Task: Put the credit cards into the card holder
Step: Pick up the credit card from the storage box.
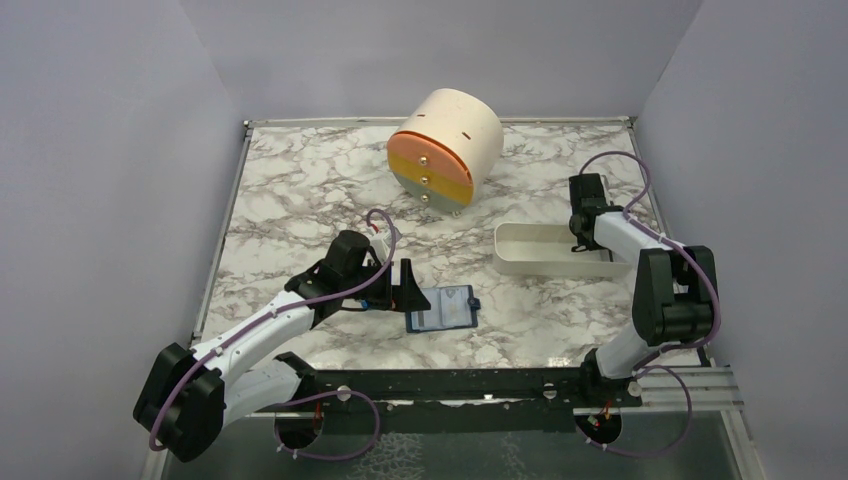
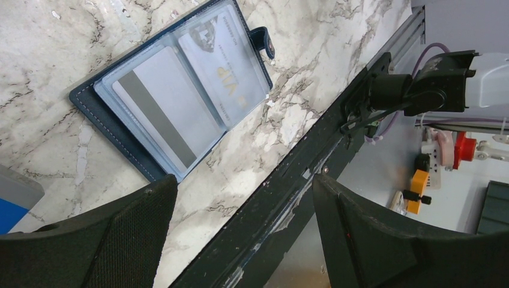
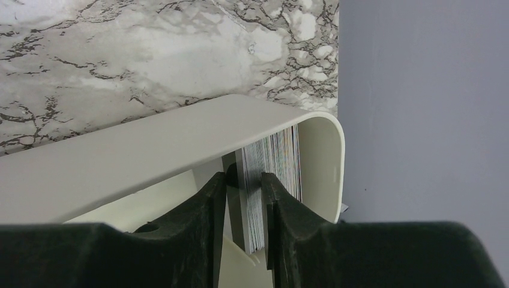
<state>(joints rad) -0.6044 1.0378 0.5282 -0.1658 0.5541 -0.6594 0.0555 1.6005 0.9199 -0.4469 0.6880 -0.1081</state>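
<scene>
**Right fingers on the tray's cards, card holder open near the front edge**

From above: shows the card holder [image 1: 444, 308] lying open on the marble table [image 1: 300, 200], near the front edge and just beside the left gripper [image 1: 408, 285]. Places the right gripper [image 1: 578, 240] down in the right end of the white tray [image 1: 530, 265]. Leaves bare marble between card holder and tray, and more behind, up to the round drawer unit [image 1: 445, 145]. Offers no writing large enough to read.

From the left wrist: finds the fingers [image 2: 120, 240] spread wide, holding nothing, over the table edge and its black rail [image 2: 282, 210]. Reads "VIP" in gold on one of two credit cards [image 2: 225, 66] under clear sleeves, with a grey stripe along the other. Puts the snap tab [image 2: 262, 41] on the far flap and a blue block [image 2: 7, 215] at the left border.

From the right wrist: catches the fingers [image 3: 210, 222] closing on what looks like a few of the credit cards [image 3: 273, 156] standing on edge against the tray's rounded end wall. Cannot make out the print on the card edges. Leaves little room towards the purple side wall [image 3: 420, 120].
</scene>
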